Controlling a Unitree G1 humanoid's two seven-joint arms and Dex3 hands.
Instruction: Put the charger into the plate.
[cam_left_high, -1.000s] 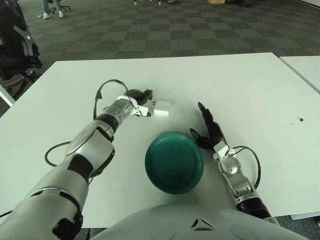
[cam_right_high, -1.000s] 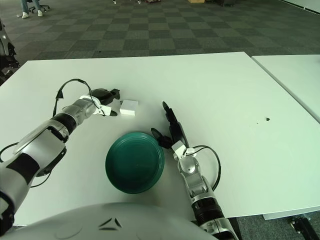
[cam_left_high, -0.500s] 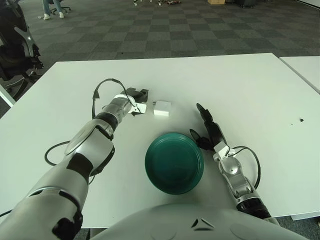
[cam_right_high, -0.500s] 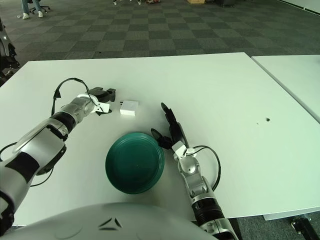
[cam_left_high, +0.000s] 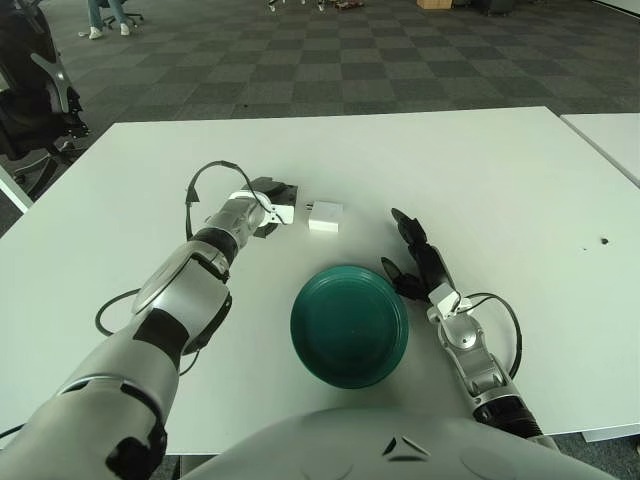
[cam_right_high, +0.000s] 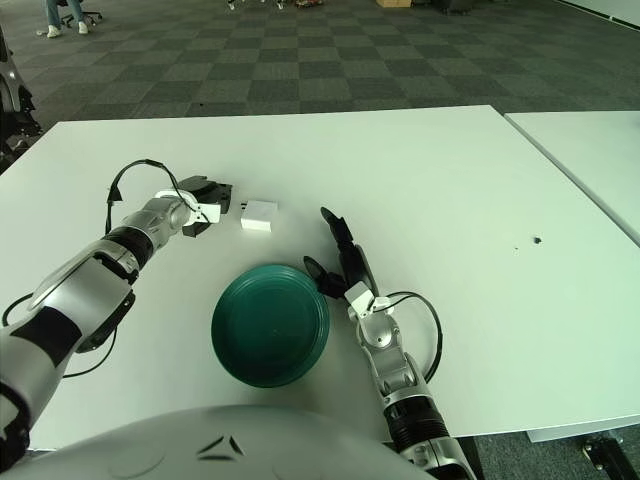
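White bench (cam_left_high: 480, 170) carries a small white square plastic charger (cam_left_high: 324, 216), lying flat beyond the round dark-green plate (cam_left_high: 349, 323) and well apart from it; the plate holds nothing. The left hand (cam_left_high: 270, 201) sits just left of the charger, fingers closing, gripping nothing. The right hand (cam_left_high: 416, 262), fingers spread, shows just right of the plate. Judgement: task not begun in effect; grasp, carry and placement all remain.

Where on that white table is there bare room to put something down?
The white table is bare on its far half and its right side beyond the right hand. It is crowded mid-left: the left hand beside the small white charger, with the round green plate nearer.
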